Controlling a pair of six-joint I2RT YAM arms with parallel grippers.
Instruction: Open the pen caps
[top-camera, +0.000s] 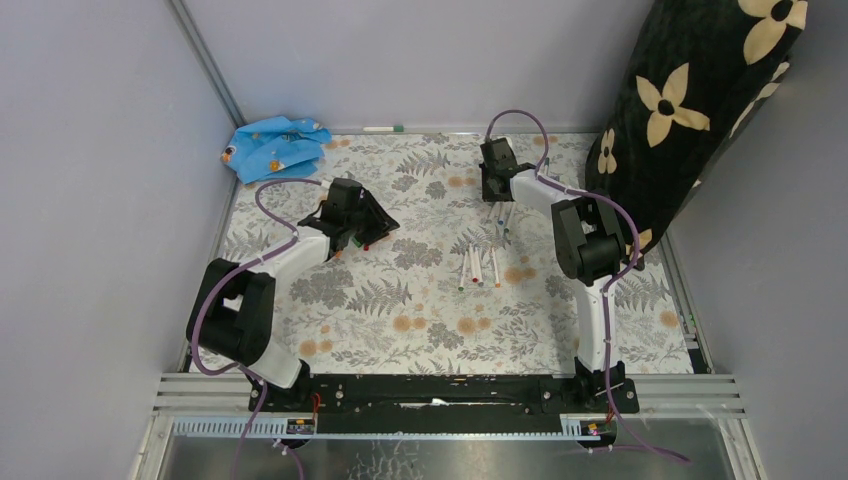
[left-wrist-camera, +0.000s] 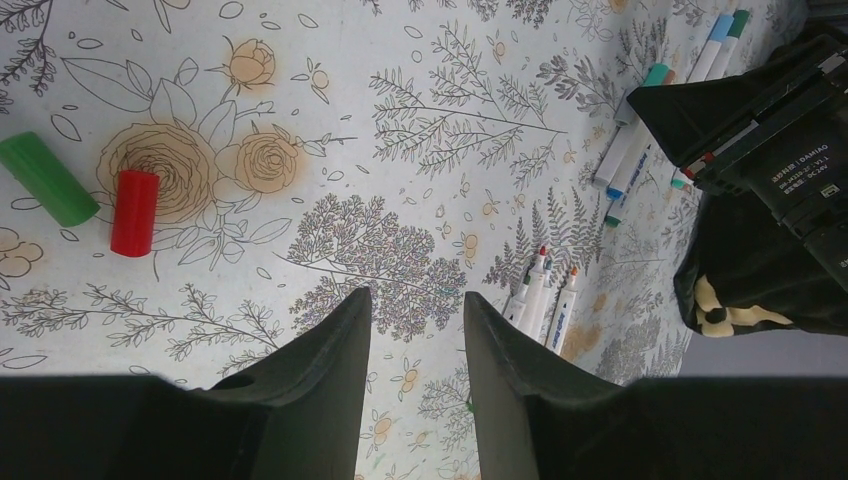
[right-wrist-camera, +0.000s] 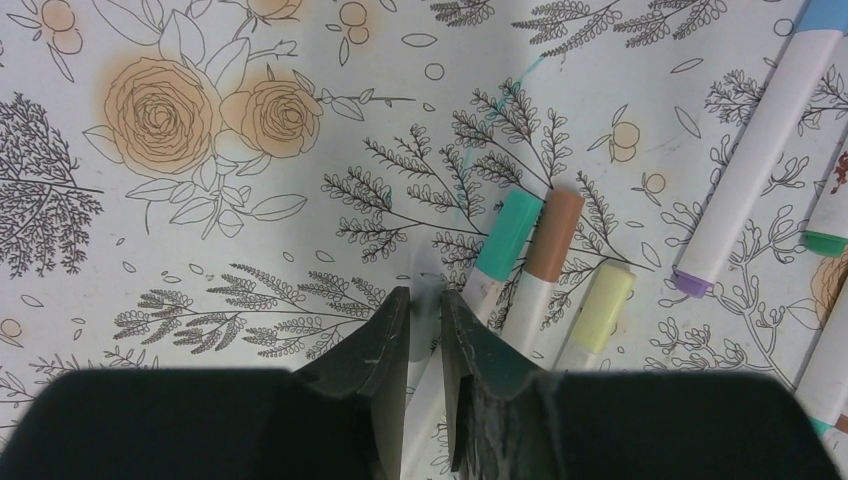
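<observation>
Pinching from both sides, the right gripper (right-wrist-camera: 425, 345) holds its two black fingers (right-wrist-camera: 372, 365) almost together around the grey cap of a thin marker pen beside a teal-capped one. The grey cap sits in the narrow slit between them, low in the middle of the right wrist view. Just right of it lie a brown-capped white pen (right-wrist-camera: 553, 222) and a pale yellow-capped white pen (right-wrist-camera: 605, 305), packed side by side. A longer white pen with a purple end (right-wrist-camera: 745, 170) slants through the upper right of that frame.

The left gripper (left-wrist-camera: 417, 330) is parted to a moderate gap with nothing between its fingers, only the floral-printed table cover (left-wrist-camera: 330, 120) showing through. It touches no pen or cap. At the left edge of its view a short green plastic cap (left-wrist-camera: 45, 178) and a short red plastic cap (left-wrist-camera: 134, 212) lie loose on the cover, just beside each other. Four uncapped white pens with red and orange tips (left-wrist-camera: 540, 290) lie just right of the fingers, and more capped pens sit in the upper right by the other arm.
</observation>
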